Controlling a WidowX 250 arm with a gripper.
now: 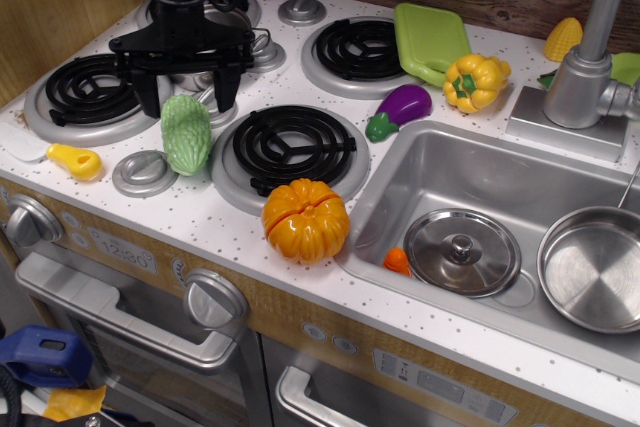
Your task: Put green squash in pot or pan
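The pale green bumpy squash (186,135) lies on the white stove top between the front left burner (92,95) and the front middle burner (290,145). My black gripper (190,107) hangs open just over the squash's far end, one finger on each side, not closed on it. The small steel pot (238,21) stands on the back left burner right behind the gripper; the arm hides most of it, and one loop handle (262,44) shows.
An orange pumpkin (306,219) sits at the front edge. A purple eggplant (400,107), a yellow pepper (475,80) and a green cutting board (430,39) lie to the right. The sink (420,162) holds a lid (462,250) and a wide pan (592,267).
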